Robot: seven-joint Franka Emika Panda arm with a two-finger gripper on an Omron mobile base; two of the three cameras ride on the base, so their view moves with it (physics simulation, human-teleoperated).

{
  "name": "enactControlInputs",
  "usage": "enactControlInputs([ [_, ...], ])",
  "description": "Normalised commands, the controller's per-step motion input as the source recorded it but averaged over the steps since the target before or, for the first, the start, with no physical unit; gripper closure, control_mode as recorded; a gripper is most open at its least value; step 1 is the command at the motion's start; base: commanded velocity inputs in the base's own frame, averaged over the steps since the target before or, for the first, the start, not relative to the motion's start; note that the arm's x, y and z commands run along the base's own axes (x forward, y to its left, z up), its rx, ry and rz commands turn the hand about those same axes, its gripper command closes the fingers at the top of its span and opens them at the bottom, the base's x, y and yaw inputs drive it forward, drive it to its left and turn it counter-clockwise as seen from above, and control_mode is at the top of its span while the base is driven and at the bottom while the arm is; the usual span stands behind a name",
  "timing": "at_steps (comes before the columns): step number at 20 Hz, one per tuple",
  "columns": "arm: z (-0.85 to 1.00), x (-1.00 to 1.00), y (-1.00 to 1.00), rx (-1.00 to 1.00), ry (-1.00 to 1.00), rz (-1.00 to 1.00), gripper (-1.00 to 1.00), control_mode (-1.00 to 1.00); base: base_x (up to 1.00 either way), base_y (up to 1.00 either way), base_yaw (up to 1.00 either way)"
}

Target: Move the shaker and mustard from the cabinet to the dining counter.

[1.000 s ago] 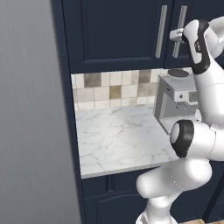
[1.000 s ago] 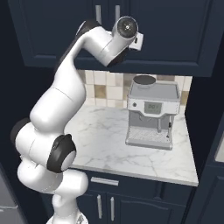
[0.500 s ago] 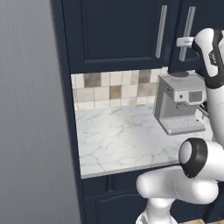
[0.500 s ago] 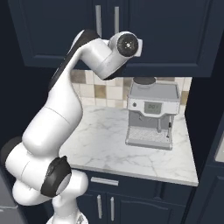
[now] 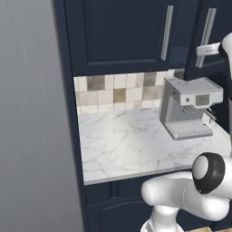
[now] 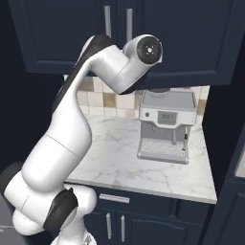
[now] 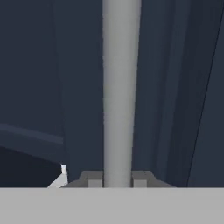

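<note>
My gripper [image 7: 117, 179] is shut on the long vertical silver bar handle [image 7: 121, 87] of the right door of the dark navy upper cabinet [image 5: 122, 36]. In the left base view the gripper [image 5: 206, 49] grips that handle [image 5: 209, 25] at the far right, and the door stands slightly ajar. From the right base view, the arm's wrist covers the hand, and the two handles [image 6: 107, 21] rise above it. The left door is closed. The shaker and the mustard are hidden. The dining counter is out of view.
A silver coffee machine [image 5: 190, 108] stands on the short marble worktop [image 5: 127, 145] under the cabinet, against a tiled backsplash [image 5: 113, 90]. A tall grey panel [image 5: 31, 118] bounds the left side. Navy lower cabinets [image 6: 143, 215] with short handles sit below.
The fingers have closed onto the right door's handle. The hand has drawn back to the right with it, and the door has begun to swing out.
</note>
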Motion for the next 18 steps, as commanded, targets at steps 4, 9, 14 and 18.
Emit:
enactControlInputs([
  [4,0.00,-0.65,-0.54,-0.08,0.08,0.02,1.00,-1.00,0.00,0.00,0.00],
  [9,0.00,-0.77,-0.69,-0.03,0.05,0.00,1.00,-1.00,0.00,0.00,0.00],
  [14,-0.10,-0.73,-0.71,0.00,0.00,0.00,1.00,-1.00,0.00,0.00,0.00],
  [18,-0.17,-0.38,-0.47,0.00,0.00,0.00,1.00,-1.00,0.00,0.00,0.00],
])
